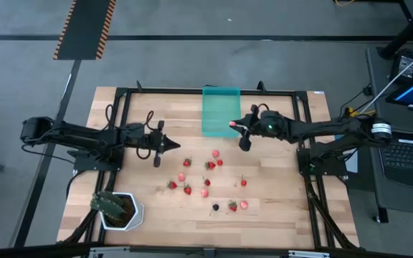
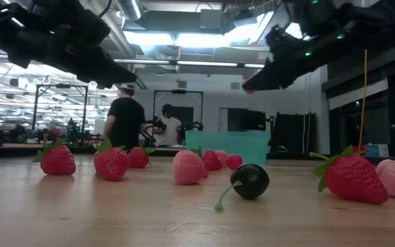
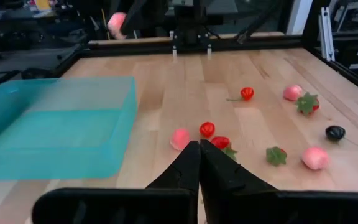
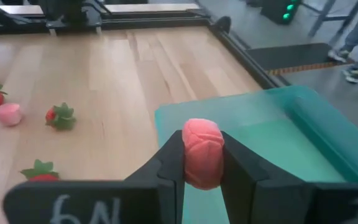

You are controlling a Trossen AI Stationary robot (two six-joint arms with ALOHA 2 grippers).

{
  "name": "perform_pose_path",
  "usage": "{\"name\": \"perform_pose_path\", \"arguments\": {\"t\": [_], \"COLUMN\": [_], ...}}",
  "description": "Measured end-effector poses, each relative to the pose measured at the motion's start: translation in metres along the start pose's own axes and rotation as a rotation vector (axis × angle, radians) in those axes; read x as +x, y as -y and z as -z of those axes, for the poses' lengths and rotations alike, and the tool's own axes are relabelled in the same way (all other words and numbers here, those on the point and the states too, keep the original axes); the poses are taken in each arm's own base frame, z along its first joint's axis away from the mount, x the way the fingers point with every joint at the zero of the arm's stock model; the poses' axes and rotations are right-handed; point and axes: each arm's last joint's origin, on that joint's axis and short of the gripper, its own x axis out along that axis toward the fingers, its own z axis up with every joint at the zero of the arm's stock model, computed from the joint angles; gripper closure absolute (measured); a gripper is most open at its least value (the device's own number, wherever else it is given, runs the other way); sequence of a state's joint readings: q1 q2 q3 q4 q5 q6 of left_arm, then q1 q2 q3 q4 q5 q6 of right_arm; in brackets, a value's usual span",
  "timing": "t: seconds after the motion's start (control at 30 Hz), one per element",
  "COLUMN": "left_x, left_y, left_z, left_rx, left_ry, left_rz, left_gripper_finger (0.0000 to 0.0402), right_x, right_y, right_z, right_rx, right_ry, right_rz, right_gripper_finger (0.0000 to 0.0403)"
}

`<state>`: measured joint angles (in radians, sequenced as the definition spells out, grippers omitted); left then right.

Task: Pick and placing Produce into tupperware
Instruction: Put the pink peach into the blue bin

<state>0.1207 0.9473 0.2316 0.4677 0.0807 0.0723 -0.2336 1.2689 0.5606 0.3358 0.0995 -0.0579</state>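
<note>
Pinching a pink fruit (image 4: pixel 202 152) between its fingers, my right gripper (image 1: pixel 237 126) hangs above the table at the near right edge of the teal tupperware (image 1: pixel 221 111); from its wrist camera the fruit sits just over the container's rim. My left gripper (image 1: pixel 172 145) waits well to the left over the wood, its fingers (image 3: pixel 188 168) pressed together with nothing between them, pointing toward the scattered produce. Nearest me in the low view lie a red strawberry (image 2: pixel 352 177) with green top and a dark berry (image 2: pixel 249 180) with its stem. Farther across the table (image 1: pixel 278 208) the rest of the red and pink fruits are spread between the two arms. Beyond them stands the tupperware; I see nothing inside it. A white pot (image 1: pixel 120 211) with a plant sits at the front left corner. Behind the table, two people (image 2: pixel 126 120) stand in the room.
</note>
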Motion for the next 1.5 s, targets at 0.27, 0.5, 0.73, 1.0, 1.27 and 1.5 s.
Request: {"name": "perform_pose_path", "arguments": {"t": [0.27, 0.5, 0.73, 1.0, 1.27, 1.5], "left_x": [-0.005, -0.006, -0.006, -0.006, -0.006, -0.006], "left_y": [0.001, 0.001, 0.001, 0.002, 0.002, 0.002], "left_z": [0.007, 0.012, 0.012, 0.012, 0.013, 0.013], "left_rx": [-0.001, -0.002, -0.002, -0.002, -0.003, -0.012], "left_ry": [0.008, -0.003, -0.002, -0.004, -0.007, -0.013], "left_rz": [-0.001, 0.0, 0.0, 0.009, 0.01, 0.012], "left_gripper_finger": [0.0397, 0.0397, 0.0399, 0.04, 0.0395, 0.0395], "right_x": [0.033, 0.062, 0.092, 0.114, 0.128, 0.139], "right_y": [0.026, 0.046, 0.065, 0.08, 0.081, 0.08], "right_z": [-0.01, -0.019, -0.021, -0.026, -0.019, -0.003], "right_rx": [0.009, -0.003, -0.008, -0.014, 0.021, 0.03], "right_ry": [-0.162, -0.289, -0.447, -0.582, -0.747, -0.8], "right_rz": [-0.044, -0.091, -0.146, -0.169, -0.203, -0.214], "right_gripper_finger": [0.033, 0.033, 0.033, 0.033, 0.033, 0.033]}}
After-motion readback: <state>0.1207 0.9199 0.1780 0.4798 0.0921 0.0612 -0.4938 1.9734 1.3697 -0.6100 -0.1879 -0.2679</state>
